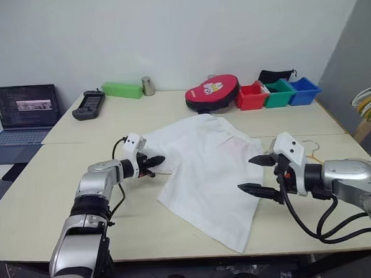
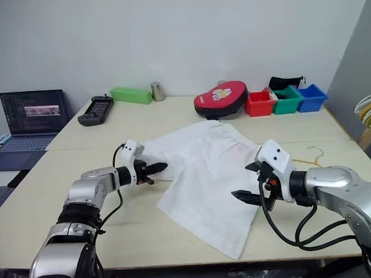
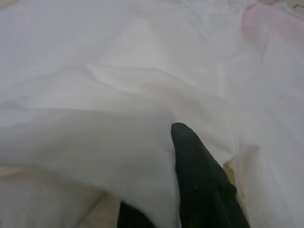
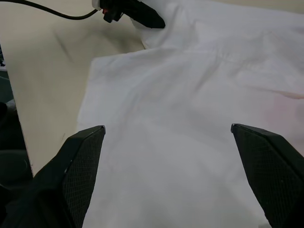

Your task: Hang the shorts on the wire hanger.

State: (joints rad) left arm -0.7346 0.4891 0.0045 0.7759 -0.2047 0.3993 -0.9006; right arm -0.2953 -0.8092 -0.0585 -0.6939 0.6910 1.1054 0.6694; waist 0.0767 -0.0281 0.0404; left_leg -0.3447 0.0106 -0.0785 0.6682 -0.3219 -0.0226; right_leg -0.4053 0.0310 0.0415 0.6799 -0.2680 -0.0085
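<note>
Left gripper point(image 1: 157, 160): clenched on the shorts point(image 1: 206, 169), left edge. Right gripper point(image 1: 258, 174): fingers spread, over right edge. Bare table point(image 1: 39, 196) near-left

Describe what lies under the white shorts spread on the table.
The shorts lie on the beige table. A piece of the wire hanger shows beside their right edge; whether it continues beneath is hidden.
</note>
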